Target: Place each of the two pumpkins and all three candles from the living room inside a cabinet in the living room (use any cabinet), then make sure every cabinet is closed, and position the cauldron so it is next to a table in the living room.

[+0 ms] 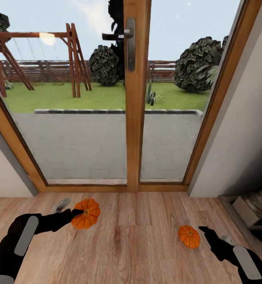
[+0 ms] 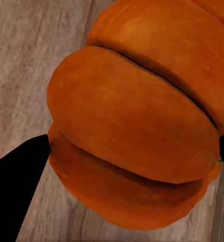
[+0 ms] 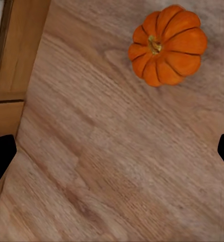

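Two orange ribbed pumpkins are in front of a glass door. My left gripper (image 1: 73, 211) is shut on the larger-looking pumpkin (image 1: 86, 213); in the left wrist view that pumpkin (image 2: 137, 121) sits between the black fingertips (image 2: 18, 169). The other pumpkin (image 1: 189, 236) rests on the wooden floor (image 1: 134, 244), stem up. My right gripper (image 1: 214, 236) is open just to its right, apart from it. The right wrist view has this pumpkin (image 3: 167, 44) ahead of the spread fingertips (image 3: 1, 156), with nothing between them. The candles, cabinet and cauldron are out of view.
A wood-framed glass door (image 1: 136, 118) with a metal handle (image 1: 130, 43) stands straight ahead, with a garden beyond. A pale wall (image 1: 241, 130) closes the right side. A grey and dark object (image 1: 257, 211) stands at the right edge on the floor.
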Controlling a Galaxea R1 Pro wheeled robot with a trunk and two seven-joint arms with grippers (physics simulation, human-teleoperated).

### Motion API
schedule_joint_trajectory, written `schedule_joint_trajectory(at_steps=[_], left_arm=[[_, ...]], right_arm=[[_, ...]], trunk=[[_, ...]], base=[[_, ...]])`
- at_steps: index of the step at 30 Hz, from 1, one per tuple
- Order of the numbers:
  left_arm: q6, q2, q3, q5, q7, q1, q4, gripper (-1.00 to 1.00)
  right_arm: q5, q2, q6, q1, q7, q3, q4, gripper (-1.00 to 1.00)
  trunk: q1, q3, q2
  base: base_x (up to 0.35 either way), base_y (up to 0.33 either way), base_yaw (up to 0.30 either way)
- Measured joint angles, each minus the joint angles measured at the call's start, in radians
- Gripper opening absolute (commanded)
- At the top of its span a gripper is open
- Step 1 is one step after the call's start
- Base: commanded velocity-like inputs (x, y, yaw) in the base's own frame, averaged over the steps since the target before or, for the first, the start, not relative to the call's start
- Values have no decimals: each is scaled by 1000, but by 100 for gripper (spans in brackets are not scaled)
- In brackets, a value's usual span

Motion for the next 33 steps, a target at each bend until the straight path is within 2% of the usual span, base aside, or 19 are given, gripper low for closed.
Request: schedule_joint_trajectory(at_steps=[2, 5, 7, 9, 10, 11, 12, 13, 14, 15, 16, 17, 19, 20, 22, 31, 33], left_arm=[[0, 0, 0, 33, 0, 0, 0, -100], [0, 0, 0, 48, 0, 0, 1, -100], [2, 0, 0, 73, 0, 0, 2, -100], [3, 2, 1, 114, 0, 0, 5, -100], [3, 7, 2, 145, -1, 0, 10, -100], [3, 23, 3, 194, -1, 0, 20, -100], [3, 38, 2, 230, -3, 0, 30, -100], [2, 56, 2, 264, -12, 0, 42, -100], [1, 82, 0, 316, -47, 0, 68, -100], [3, 90, -1, 342, -64, 0, 79, -100], [1, 109, -4, 357, -130, 0, 109, -100], [2, 118, -5, 369, -177, 0, 124, -100], [3, 133, -9, 377, -283, 0, 143, -100], [6, 138, -10, 388, -314, 0, 147, -100], [4, 146, -11, 378, -350, 1, 151, -100], [5, 153, -12, 378, -375, 2, 154, -100], [5, 153, -12, 379, -376, 1, 154, -100]], right_arm=[[-3, 5, -4, 0, 1, 0, 0, 100], [-4, 7, -6, 0, 2, 0, 0, 100], [-10, 8, -7, 0, 6, -2, 0, 100], [-42, 10, -12, 0, 20, -16, 4, 100], [-74, 15, -23, 0, 29, -27, 9, 100], [-129, 23, -43, 1, 43, -38, 15, 100], [-164, 26, -54, 1, 51, -42, 19, 100], [-188, 28, -62, 1, 58, -45, 22, 100], [-207, 30, -79, 2, 64, -49, 36, 100], [-212, 30, -88, 2, 66, -50, 44, 100], [-221, 29, -113, 3, 69, -50, 65, 100], [-226, 28, -124, 4, 70, -49, 74, 100], [-229, 26, -139, 4, 71, -49, 87, 100], [-228, 28, -142, 4, 72, -48, 90, 100], [-227, 30, -147, 5, 72, -46, 91, 100], [-236, 33, -149, 5, 76, -51, 91, 100], [-238, 32, -148, 5, 90, -52, 92, 100]], trunk=[[8, -6, -14], [19, -16, -35], [27, -22, -49], [34, -28, -63], [38, -31, -70], [42, -34, -77], [46, -38, -84], [50, -41, -91], [54, -44, -98], [57, -47, -105], [61, -50, -112], [65, -53, -119], [73, -60, -133], [77, -63, -140], [84, -69, -154], [119, -97, -217], [120, -105, -218]], base=[[0, 0, 0], [0, 0, 0], [0, 0, 0], [0, 0, 0], [0, 0, 0], [0, 0, 0], [0, 0, 0], [0, 0, 0], [0, 0, 0], [0, 0, 0], [0, 0, 0], [0, 0, 0], [0, 0, 0], [0, 0, 0], [0, 0, 0], [0, 0, 0], [0, 0, 0]])
